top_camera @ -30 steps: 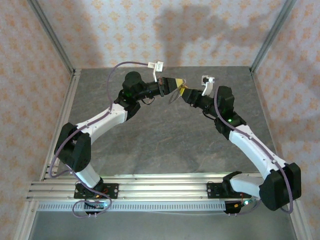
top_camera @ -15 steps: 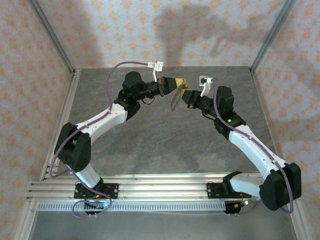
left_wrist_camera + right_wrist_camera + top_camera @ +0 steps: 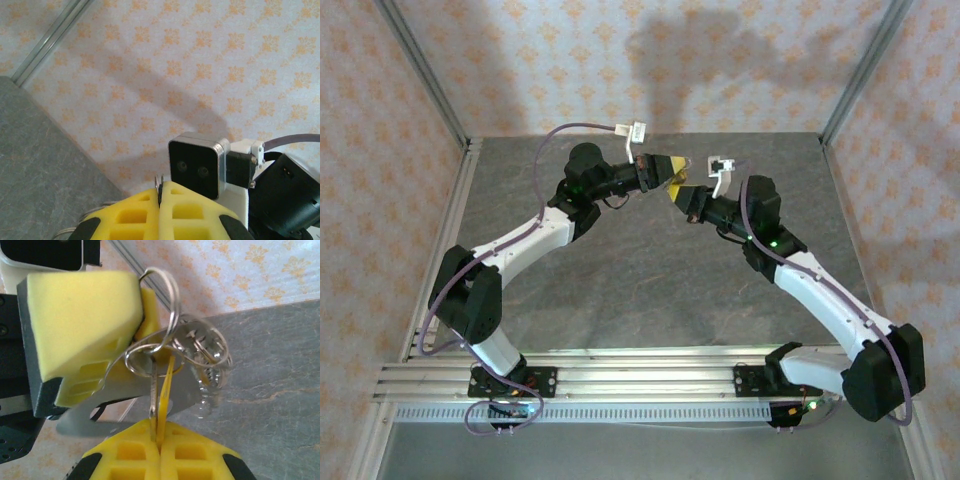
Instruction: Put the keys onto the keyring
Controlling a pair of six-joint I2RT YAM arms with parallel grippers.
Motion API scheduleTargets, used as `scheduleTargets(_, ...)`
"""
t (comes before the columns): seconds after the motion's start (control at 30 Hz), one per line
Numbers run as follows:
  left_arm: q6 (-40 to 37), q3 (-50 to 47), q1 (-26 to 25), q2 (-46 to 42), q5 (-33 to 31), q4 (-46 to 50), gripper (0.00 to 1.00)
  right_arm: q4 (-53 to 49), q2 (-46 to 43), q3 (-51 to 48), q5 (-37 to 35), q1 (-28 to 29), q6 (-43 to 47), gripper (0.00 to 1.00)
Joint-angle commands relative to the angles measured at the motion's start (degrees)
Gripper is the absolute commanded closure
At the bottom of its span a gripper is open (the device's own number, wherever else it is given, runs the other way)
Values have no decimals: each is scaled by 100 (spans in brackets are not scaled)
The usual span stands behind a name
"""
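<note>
Roughly midway, I'd say: my left claw point(image 3: 161, 197) is pinched on the keyring point(image 3: 176, 310), center of the right-wrist frame, and my right claw point(image 3: 160, 440) is clamped on the yellow-headed key point(image 3: 165, 390) against its coils. Whether it's threaded on, I can't tell.

The left arm point(image 3: 535, 235) and the right arm point(image 3: 820, 290) are built of white links and black joints. A purple-grey cable point(image 3: 295, 140) is routed along each. Yellow fingers point(image 3: 145, 434) are moulded with square recesses. A small green light point(image 3: 778, 240) seems to be lit.
</note>
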State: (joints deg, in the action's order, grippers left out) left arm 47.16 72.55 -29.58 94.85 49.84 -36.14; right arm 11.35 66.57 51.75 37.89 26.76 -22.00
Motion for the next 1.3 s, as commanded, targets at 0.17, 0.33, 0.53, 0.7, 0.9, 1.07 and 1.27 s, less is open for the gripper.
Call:
scheduleTargets(0.17,82,-50,-39,-250,-172,-520,100,72,95,116,166,171,94,100)
scheduleTargets(0.33,139,-113,-42,-270,-288,-612,100,193,93,108,236,171,-37,100)
scheduleTargets(0.53,189,-170,-106,-248,-418,-728,100,234,333,229,229,337,-134,100)
scheduleTargets(0.7,249,-197,-130,-234,-498,-782,100,49,515,359,274,487,-19,100)
scheduleTargets(0.9,243,-257,-139,-276,-598,-772,100,-179,320,258,-67,479,107,100)
scheduleTargets(1.07,257,-344,-135,-325,-689,-763,100,-346,148,200,-318,444,66,90)
scheduleTargets(1.27,264,-529,-144,-462,-1029,-768,100,-736,-566,29,-416,306,65,64)
